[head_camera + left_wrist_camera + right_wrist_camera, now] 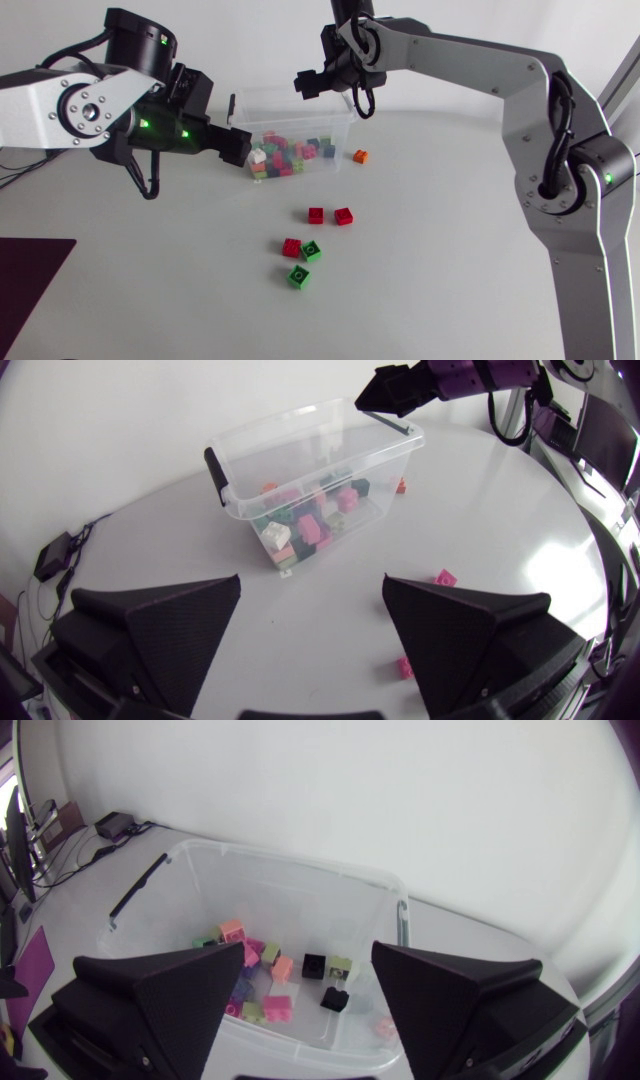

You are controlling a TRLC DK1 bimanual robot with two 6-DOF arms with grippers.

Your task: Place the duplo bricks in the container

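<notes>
Head view: the clear container [300, 118] sits upper centre with a heap of bricks [285, 155] inside. Six duplo bricks lie loose: an orange brick [360, 156] just right of it, two red bricks [316, 215] mid-frame, and a red-and-green cluster [312, 251] below them. The right gripper [305, 82] hangs over the container, fingers spread, empty. The left gripper [235, 143] sits by its left wall, likewise spread and empty. Danger now: both claws crowd the container, so a careless swing could shove it or clash the arms. That tight cluster may scatter when pinched.
</notes>
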